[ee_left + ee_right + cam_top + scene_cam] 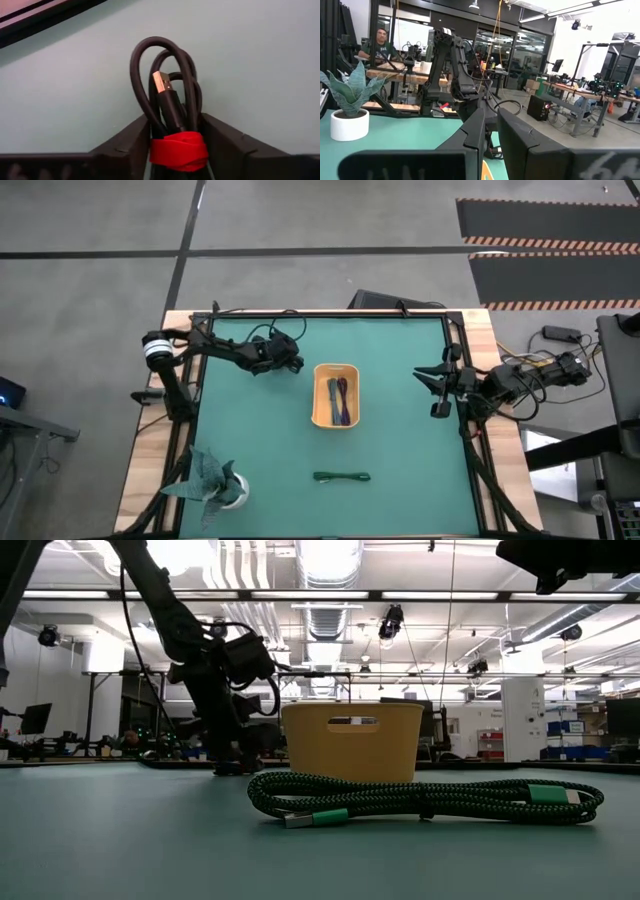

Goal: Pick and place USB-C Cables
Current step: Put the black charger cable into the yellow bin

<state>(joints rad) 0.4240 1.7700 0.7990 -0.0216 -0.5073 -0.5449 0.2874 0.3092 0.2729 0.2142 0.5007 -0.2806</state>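
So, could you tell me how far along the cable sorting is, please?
Done: the purple cable and what looks like the light blue one lie in the orange plastic tray. In hand: the left tool grips the black cable with the red strap. Left: the dark green braided cable on the mat. The right tool waits at the table's edge.

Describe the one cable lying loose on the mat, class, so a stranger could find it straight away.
Start at the green mat and find the orange tray near its middle. On the bare mat between that tray and the mat's front edge lies the dark green cable, coiled into a flat bundle. It alone lies outside the tray and free of any jaws, braided green with bright green plugs.
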